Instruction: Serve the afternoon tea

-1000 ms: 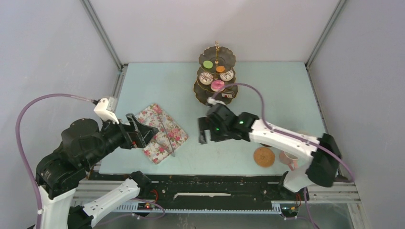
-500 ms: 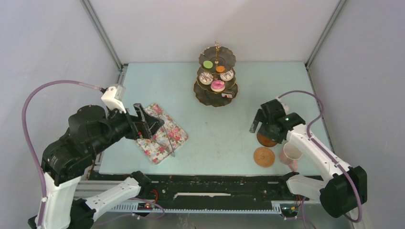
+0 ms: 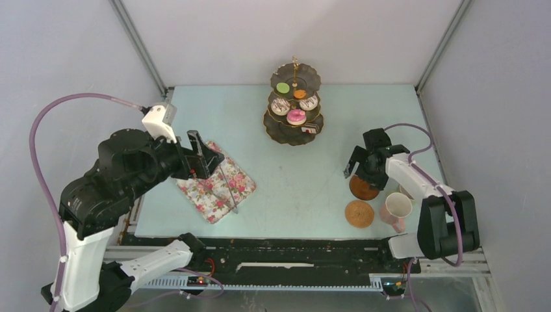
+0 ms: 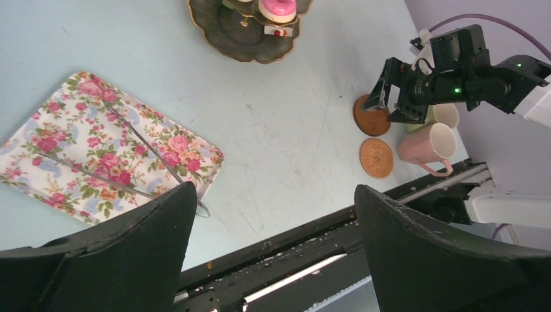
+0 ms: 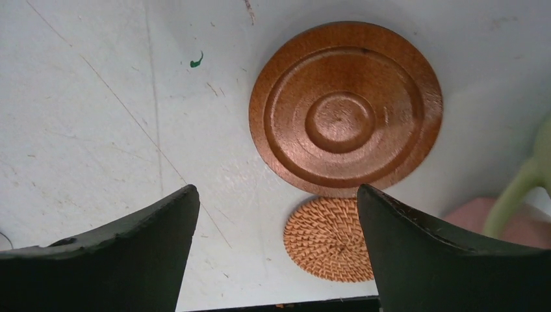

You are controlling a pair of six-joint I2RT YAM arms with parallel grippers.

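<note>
Two coasters are the focus right now. The right claw [image 5: 276,188] hangs straight over the wooden coaster [image 5: 345,117] with its jaws spread wide and nothing between them, so it looks lined up to pick that one, probably to set it out for a cup. Right beside it on the near side lies the woven coaster [image 5: 328,237], and the pink cup [image 3: 395,209] and light green cup [image 4: 446,114] crowd in on the right, so there's not much room to come down. All the cakes are up on the tiered stand [image 3: 279,133] at the back of the counter [image 3: 305,175], pink doughnut [image 3: 296,116] included. Over on the other side the left claw [image 4: 274,187] is spread too and empty, parked above the floral cloth [image 4: 97,149] with the tongs [image 4: 153,156] lying on it.
</note>
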